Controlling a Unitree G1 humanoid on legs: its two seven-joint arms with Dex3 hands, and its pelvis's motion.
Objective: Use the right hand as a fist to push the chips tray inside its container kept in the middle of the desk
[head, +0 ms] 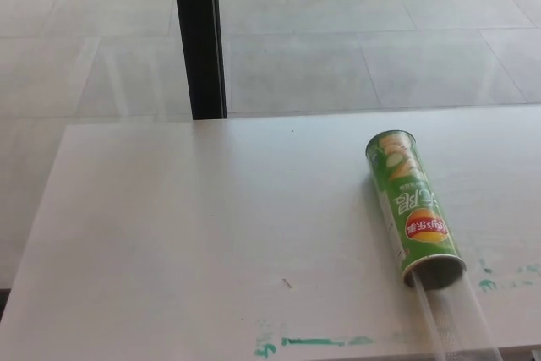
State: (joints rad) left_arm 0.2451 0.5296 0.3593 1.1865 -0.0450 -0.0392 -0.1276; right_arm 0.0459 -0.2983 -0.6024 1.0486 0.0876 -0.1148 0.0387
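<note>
Lying on white desk (pixel 169 234): green Lay's chips can (pixel 413 207), logo upside down; clear tray (pixel 456 323) sticks out, prob. plastic. No robot hands visible.

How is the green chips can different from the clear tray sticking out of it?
The chips can is opaque green with printed pictures and a logo; the tray is see-through and plain. The can lies wholly on the white desk, while the tray runs past the desk's near edge and out of the picture. The can is wider; the tray emerges narrower from its open mouth. Both lie flat along the same slanted line.
</note>
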